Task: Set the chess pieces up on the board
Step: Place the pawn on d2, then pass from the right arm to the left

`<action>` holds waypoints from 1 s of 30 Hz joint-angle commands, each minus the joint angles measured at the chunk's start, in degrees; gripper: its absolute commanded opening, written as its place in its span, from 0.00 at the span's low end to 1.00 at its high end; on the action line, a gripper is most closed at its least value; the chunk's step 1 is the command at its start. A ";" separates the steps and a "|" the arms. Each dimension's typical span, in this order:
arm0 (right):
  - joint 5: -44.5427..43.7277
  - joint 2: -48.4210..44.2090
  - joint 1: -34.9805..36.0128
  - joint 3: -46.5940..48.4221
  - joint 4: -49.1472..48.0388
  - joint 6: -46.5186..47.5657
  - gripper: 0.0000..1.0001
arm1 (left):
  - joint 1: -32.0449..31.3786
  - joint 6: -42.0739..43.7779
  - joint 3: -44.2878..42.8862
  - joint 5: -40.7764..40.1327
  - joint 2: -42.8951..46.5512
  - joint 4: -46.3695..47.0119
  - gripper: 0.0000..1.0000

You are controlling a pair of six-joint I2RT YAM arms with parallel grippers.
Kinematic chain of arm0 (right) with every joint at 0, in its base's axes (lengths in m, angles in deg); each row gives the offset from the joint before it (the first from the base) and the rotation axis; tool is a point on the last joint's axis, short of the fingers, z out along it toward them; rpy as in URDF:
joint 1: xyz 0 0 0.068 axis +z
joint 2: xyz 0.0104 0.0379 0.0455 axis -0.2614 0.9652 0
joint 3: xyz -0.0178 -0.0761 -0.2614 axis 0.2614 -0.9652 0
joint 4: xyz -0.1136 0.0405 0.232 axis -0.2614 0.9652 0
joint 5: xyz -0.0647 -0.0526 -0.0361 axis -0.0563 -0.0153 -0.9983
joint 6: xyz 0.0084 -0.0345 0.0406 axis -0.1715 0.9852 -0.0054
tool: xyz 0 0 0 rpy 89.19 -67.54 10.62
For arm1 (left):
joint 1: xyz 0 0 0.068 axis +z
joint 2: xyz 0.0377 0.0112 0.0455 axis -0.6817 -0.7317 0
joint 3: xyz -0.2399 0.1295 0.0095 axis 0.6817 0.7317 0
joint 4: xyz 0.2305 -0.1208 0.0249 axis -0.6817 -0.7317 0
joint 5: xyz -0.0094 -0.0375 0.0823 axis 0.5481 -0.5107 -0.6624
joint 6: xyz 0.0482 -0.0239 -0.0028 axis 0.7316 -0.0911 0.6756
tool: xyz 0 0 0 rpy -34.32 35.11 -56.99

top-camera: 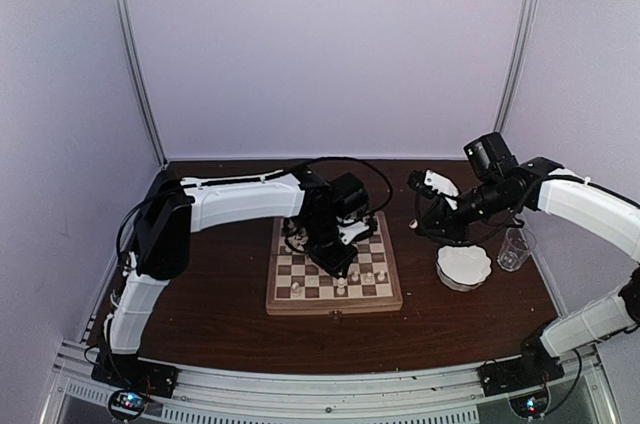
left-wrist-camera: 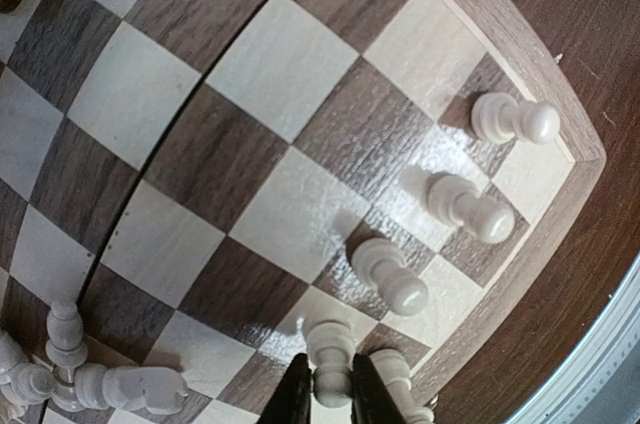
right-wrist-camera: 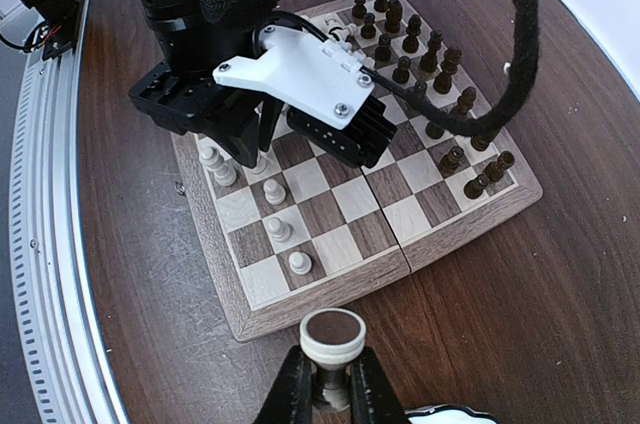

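Observation:
The board (top-camera: 335, 304) lies mid-table. Dark pieces (right-wrist-camera: 430, 54) stand in rows along its far side. My left gripper (top-camera: 338, 272) is down over the near right part of the board, opening around a white pawn (left-wrist-camera: 332, 349) that stands on a square. Three more white pawns (left-wrist-camera: 470, 206) stand in a line beside it, and other white pieces (left-wrist-camera: 100, 382) cluster at the board's left side, by the fold. My right gripper (right-wrist-camera: 333, 384) hovers off the board's right edge, shut on a white piece (right-wrist-camera: 333, 339) held with its brown felt base toward the camera.
A white scalloped bowl (top-camera: 463, 266) sits right of the board, its rim also in the right wrist view (right-wrist-camera: 445, 412). A clear plastic cup (top-camera: 515, 249) stands beside it. The left arm (right-wrist-camera: 240, 34) hangs over the board's middle. A metal rail (top-camera: 330, 389) runs along the table's near edge.

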 commanded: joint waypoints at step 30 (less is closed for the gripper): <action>1.84 2.12 3.94 9.77 9.71 2.52 0.08 | 0.28 -8.77 10.92 9.34 22.95 26.36 0.42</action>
